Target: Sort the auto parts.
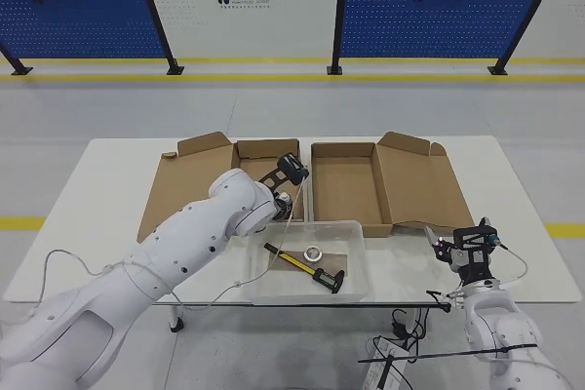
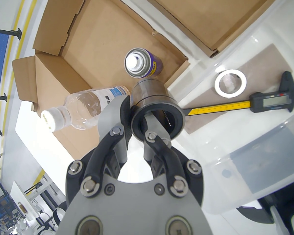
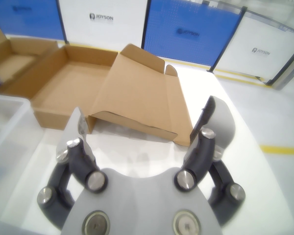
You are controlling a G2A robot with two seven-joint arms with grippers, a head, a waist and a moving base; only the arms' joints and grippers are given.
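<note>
My left gripper (image 2: 136,112) is shut on a metal cylindrical bearing (image 2: 156,103), one finger inside its bore and one outside. It hangs over the near corner of the left cardboard box (image 2: 100,37), beside the white bin (image 1: 302,226). In that box, a spray can (image 2: 140,63) and a water bottle (image 2: 83,108) stand upright. The bin holds a metal ring (image 2: 230,83) and a yellow digital caliper (image 2: 259,101). My right gripper (image 3: 144,105) stands open over the table's front right (image 1: 458,244), holding nothing.
The right cardboard box (image 1: 346,190) lies open behind the bin, with its lid flap (image 3: 142,94) sloping down toward my right gripper. Bare table lies to the right of that flap and along the front edge.
</note>
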